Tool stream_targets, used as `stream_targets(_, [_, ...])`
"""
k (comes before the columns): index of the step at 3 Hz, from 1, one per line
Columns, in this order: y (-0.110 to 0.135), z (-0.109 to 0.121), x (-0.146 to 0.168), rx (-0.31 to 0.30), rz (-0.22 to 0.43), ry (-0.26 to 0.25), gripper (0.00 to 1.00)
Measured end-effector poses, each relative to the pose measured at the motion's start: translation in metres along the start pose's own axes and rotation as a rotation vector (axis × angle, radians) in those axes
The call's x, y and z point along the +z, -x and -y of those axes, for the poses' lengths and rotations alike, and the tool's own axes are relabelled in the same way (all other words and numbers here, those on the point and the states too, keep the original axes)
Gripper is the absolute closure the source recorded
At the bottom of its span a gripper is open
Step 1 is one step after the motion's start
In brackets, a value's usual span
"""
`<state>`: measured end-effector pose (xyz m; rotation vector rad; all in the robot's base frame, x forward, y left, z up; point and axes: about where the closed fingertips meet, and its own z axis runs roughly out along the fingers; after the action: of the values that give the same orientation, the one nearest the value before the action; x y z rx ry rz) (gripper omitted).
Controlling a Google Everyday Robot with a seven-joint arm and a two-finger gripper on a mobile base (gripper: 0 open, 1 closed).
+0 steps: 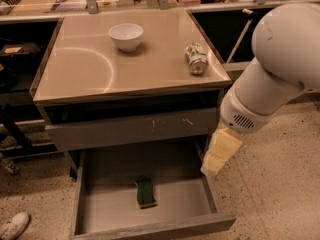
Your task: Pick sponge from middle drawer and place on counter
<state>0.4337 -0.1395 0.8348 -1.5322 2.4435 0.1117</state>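
The sponge (145, 192), green face up, lies flat mid-floor in the open drawer (107, 206), at about eight o'clock from the gripper (220, 153), whose state I cannot tell; it looks light and squashy, best pinched across its narrow sides.

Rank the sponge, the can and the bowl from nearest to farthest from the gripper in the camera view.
The gripper hangs beside the open drawer, at its right wall.
1. The sponge, on the drawer floor, below and left in view.
2. The can, lying near the right edge of the counter.
3. The bowl, at the counter's back, left of the can.
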Motion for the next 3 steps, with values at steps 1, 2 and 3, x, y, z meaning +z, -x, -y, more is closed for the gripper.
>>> stream_targets(1, [0.021,-0.029,0.04,-0.017,0.017,0.08,0.0])
stream_targets(2, [0.021,-0.029,0.04,-0.017,0.017,0.08,0.0])
stream_targets(3, [0.034,-0.046,0.077,0.006,0.036,0.133,0.0])
